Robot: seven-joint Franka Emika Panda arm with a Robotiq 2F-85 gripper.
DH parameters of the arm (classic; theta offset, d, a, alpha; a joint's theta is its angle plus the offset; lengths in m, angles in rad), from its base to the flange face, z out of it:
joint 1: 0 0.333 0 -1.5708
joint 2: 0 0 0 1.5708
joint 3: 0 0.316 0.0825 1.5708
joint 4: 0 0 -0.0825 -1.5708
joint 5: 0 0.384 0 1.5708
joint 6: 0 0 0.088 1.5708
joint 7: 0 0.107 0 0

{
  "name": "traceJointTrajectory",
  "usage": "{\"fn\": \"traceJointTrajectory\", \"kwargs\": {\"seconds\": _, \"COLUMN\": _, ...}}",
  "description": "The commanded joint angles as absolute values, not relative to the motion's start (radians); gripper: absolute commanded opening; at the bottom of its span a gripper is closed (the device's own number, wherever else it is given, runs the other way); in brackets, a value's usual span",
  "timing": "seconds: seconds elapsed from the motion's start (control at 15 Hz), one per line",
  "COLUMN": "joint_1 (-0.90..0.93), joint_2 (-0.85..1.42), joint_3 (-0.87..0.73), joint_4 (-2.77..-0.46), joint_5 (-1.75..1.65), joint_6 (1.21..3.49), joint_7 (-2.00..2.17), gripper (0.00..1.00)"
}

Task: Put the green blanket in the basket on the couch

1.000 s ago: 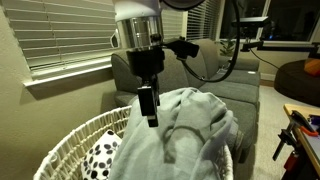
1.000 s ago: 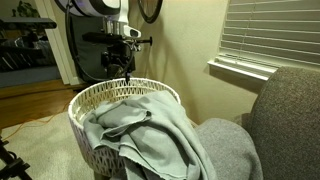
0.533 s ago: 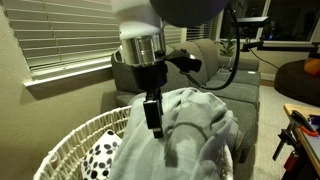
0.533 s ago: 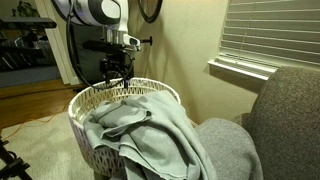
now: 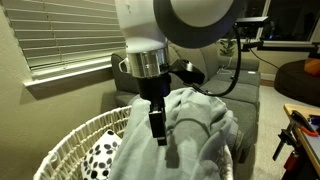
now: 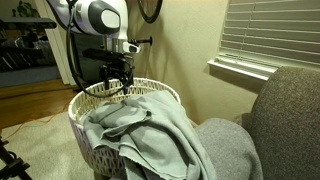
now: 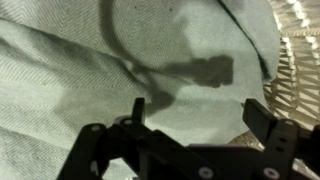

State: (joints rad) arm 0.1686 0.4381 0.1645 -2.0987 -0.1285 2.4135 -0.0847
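The pale grey-green blanket (image 5: pixel 200 125) lies heaped in and over the white wicker basket (image 5: pixel 70 140), and part of it hangs over the rim toward the grey couch (image 5: pixel 240 95). In the other exterior view the blanket (image 6: pixel 150 125) fills the basket (image 6: pixel 82 135) and hangs over its rim beside the couch. My gripper (image 5: pixel 157 128) is open and empty, pointing down just over the blanket near the basket's rim (image 6: pixel 118 86). In the wrist view the gripper (image 7: pixel 196 110) has its jaws spread, with the blanket (image 7: pixel 80 60) right under them.
A white cloth with black spots (image 5: pixel 100 155) lies inside the basket under the blanket. Wicker weave (image 7: pixel 300 50) shows at the right of the wrist view. A wall with window blinds (image 5: pixel 60 40) is close behind the basket. A cable loops beside the arm (image 5: pixel 215 70).
My gripper has come lower toward the blanket and stayed open. The blanket and basket have not moved.
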Motion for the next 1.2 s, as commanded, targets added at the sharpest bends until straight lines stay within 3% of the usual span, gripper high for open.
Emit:
{"fn": "traceJointTrajectory", "kwargs": {"seconds": 0.0, "joint_1": 0.17, "joint_2": 0.423, "joint_3": 0.148, "joint_4": -2.141, "joint_5": -0.151, "joint_6": 2.47, "joint_7": -0.099, "gripper": 1.0}}
{"fn": "traceJointTrajectory", "kwargs": {"seconds": 1.13, "joint_1": 0.189, "joint_2": 0.541, "joint_3": 0.093, "joint_4": -2.084, "joint_5": -0.283, "joint_6": 2.575, "joint_7": -0.09, "gripper": 1.0}}
